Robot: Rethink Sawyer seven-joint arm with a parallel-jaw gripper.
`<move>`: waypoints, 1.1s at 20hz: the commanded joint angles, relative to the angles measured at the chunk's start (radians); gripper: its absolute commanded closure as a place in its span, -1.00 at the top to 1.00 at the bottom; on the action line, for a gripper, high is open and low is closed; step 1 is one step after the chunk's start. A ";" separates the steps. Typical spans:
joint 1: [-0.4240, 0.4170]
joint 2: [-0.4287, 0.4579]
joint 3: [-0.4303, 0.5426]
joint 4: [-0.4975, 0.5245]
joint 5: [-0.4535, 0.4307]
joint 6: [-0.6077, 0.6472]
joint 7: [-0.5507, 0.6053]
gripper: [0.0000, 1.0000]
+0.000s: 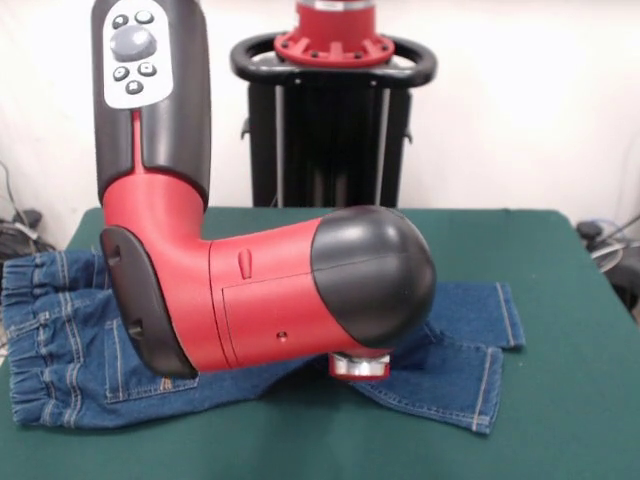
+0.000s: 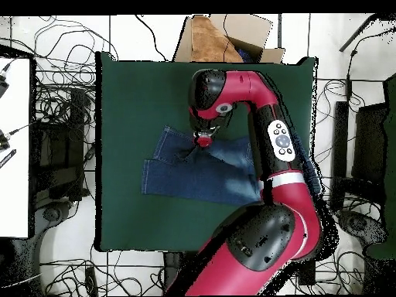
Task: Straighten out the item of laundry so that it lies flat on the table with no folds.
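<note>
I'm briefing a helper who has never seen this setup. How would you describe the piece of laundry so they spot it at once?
Start at the dark green table. Spread across it, partly under the red and black arm, lies a small pair of blue denim jeans. It is the only cloth on the table, with a gathered waistband, a stitched back pocket and two short legs.

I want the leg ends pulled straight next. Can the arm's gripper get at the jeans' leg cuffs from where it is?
Probably yes. The gripper sits low over the small blue denim jeans near the legs, and nothing lies on the dark green table between it and the cuffs.
</note>
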 commanded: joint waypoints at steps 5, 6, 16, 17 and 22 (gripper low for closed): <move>0.065 0.093 -0.041 -0.251 -0.107 0.075 -0.263 -1.00; 0.070 0.101 -0.039 -0.265 -0.111 0.076 -0.265 -1.00; 0.110 0.179 -0.007 -0.394 -0.123 0.079 -0.261 -1.00; 0.114 0.185 -0.006 -0.404 -0.127 0.080 -0.265 -1.00; 0.135 0.212 0.017 -0.474 -0.165 0.085 -0.295 -1.00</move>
